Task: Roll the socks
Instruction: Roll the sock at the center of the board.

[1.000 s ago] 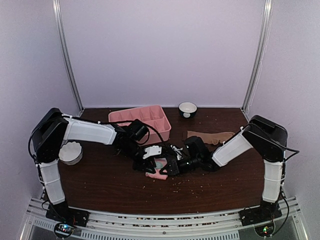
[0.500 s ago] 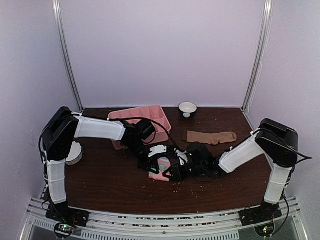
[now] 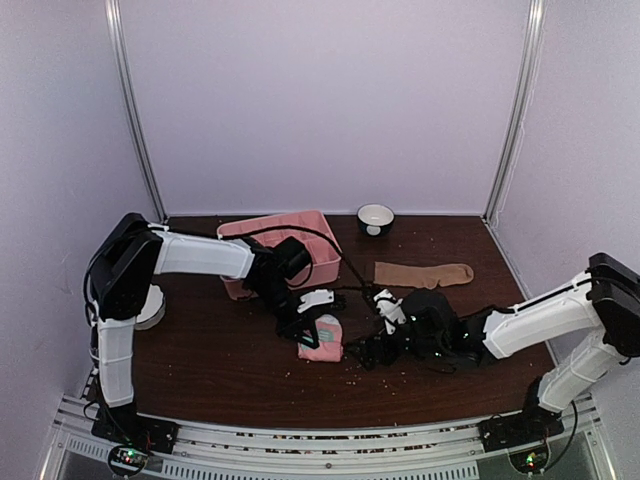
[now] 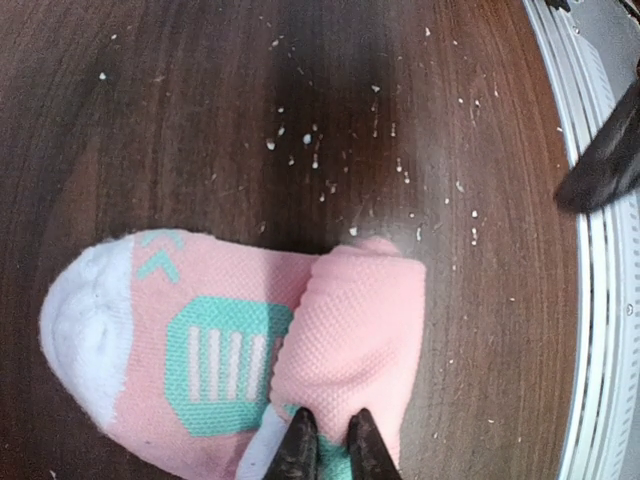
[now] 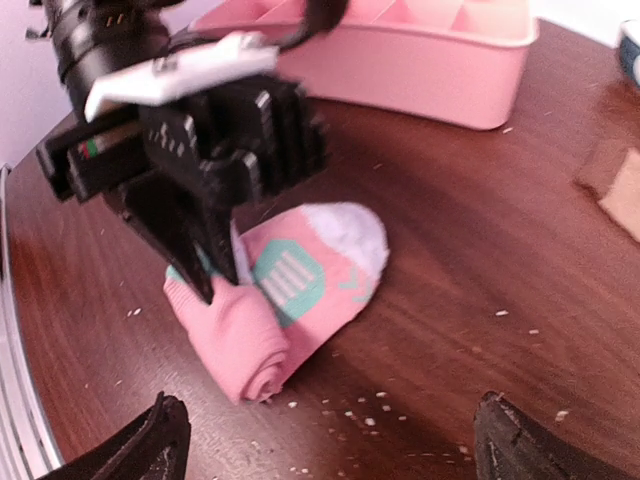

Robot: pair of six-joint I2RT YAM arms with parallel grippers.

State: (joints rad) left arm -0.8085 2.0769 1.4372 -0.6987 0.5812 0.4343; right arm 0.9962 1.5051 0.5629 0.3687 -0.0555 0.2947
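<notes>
The pink sock (image 3: pixel 324 340) with teal and white patches lies mid-table, partly rolled: its cuff end forms a roll (image 5: pixel 240 345) and its white toe (image 4: pixel 85 335) lies flat. My left gripper (image 4: pixel 331 450) comes down on it from above, shut on the pink sock, with a pinch of the roll's fabric between its fingertips. My right gripper (image 5: pixel 335 445) hangs low just right of the sock, open wide, nothing between its fingers (image 5: pixel 160 440). In the top view it sits at the sock's right side (image 3: pixel 368 350). The tan sock (image 3: pixel 425 273) lies flat at the back right, untouched.
A pink compartmented tray (image 3: pixel 285 240) stands behind the left gripper. A small white bowl (image 3: pixel 375 217) is at the back, a white round container (image 3: pixel 150 305) by the left arm. Pale crumbs (image 4: pixel 320 140) litter the dark tabletop (image 3: pixel 210 360); its front rail (image 4: pixel 600 330) is close.
The right gripper opened, let go of the pink sock and drew back to the right. The left gripper closed on the roll. The tan sock is now fully uncovered.
</notes>
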